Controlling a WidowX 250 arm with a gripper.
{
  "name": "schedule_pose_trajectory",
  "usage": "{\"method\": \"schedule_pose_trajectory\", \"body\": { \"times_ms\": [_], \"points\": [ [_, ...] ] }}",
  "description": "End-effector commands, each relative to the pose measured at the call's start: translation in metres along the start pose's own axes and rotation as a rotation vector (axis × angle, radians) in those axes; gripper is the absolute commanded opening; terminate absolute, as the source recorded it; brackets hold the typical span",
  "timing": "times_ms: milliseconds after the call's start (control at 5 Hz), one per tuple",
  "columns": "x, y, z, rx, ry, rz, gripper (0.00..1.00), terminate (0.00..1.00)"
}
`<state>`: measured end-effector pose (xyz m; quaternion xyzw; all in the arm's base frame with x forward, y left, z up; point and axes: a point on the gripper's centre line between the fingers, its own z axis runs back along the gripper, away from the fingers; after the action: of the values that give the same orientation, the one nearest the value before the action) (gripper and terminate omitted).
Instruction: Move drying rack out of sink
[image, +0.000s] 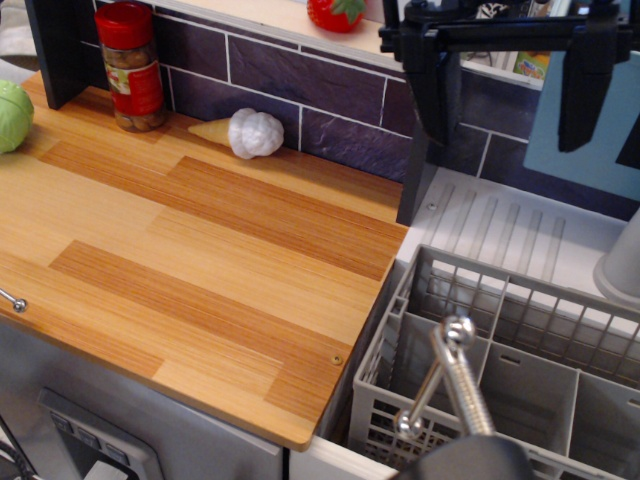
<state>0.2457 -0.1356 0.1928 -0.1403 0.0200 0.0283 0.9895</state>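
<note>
The light-grey drying rack (520, 300), with lattice walls and inner dividers, sits down in the sink at the lower right. Only a bit of the sink's white rim (325, 462) shows; its bottom is hidden by the rack. The chrome ball-tipped faucet (455, 375) leans over the rack's front. My black gripper (508, 140) hangs at the top right, above the rack's far edge and apart from it. Its two fingers are wide apart and empty.
A white ribbed drainboard (500, 225) lies behind the rack, with a grey cup (620, 260) at its right. The wooden countertop (200, 250) spreads to the left, bearing a red-lidded jar (133, 70), a white toy ice-cream cone (245, 132) and a green cabbage (10, 115).
</note>
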Motion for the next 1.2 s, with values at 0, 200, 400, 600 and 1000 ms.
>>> {"method": "schedule_pose_trajectory", "body": {
  "times_ms": [0, 200, 400, 600, 1000],
  "points": [
    [0.0, 0.0, 0.0, 0.0, 0.0, 0.0, 1.0, 0.0],
    [0.0, 0.007, -0.029, 0.027, -0.038, 0.009, 1.0, 0.0],
    [0.003, 0.014, -0.06, 0.034, -0.028, 0.03, 1.0, 0.0],
    [0.003, 0.017, -0.097, 0.085, -0.051, 0.028, 1.0, 0.0],
    [0.003, 0.013, -0.149, 0.099, -0.061, 0.039, 1.0, 0.0]
  ]
}}
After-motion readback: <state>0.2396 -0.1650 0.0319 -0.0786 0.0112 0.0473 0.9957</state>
